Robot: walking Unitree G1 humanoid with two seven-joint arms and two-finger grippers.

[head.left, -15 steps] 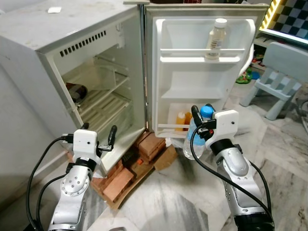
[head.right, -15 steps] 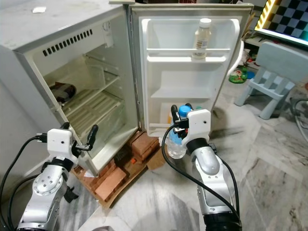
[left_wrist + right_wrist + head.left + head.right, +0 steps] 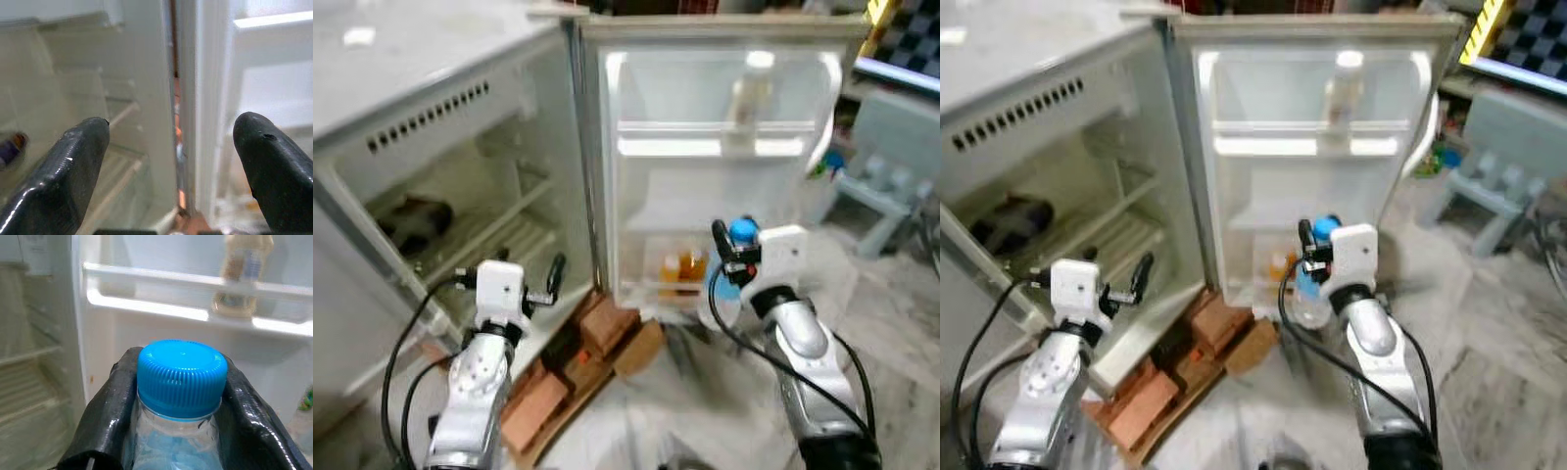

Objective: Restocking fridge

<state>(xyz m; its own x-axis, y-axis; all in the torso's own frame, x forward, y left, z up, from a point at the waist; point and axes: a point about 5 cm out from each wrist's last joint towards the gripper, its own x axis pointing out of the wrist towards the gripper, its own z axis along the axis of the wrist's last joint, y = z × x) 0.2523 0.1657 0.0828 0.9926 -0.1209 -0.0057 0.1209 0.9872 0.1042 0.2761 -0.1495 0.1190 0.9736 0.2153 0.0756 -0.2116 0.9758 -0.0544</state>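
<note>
The bottle (image 3: 178, 431) was clear, see-through plastic, and its blue cap (image 3: 182, 377) had little ridges all round the side. The right gripper (image 3: 182, 396) had black fingers (image 3: 105, 421) that looked shiny and wet-smooth. The fridge (image 3: 440, 108) was smooth white plastic inside, with a dull grey top. The bricks (image 3: 607, 323) under it were rough and reddish. The floor (image 3: 891, 323) was shiny marble stone.

Red bricks (image 3: 607, 328) and flattened cardboard (image 3: 641, 348) lie stacked on the marble floor (image 3: 891, 323). Off to the right stands a small pale-blue chair (image 3: 1503, 171), with a yellow-and-black striped edge (image 3: 1484, 24) and checkered board (image 3: 1533, 34) behind it.
</note>
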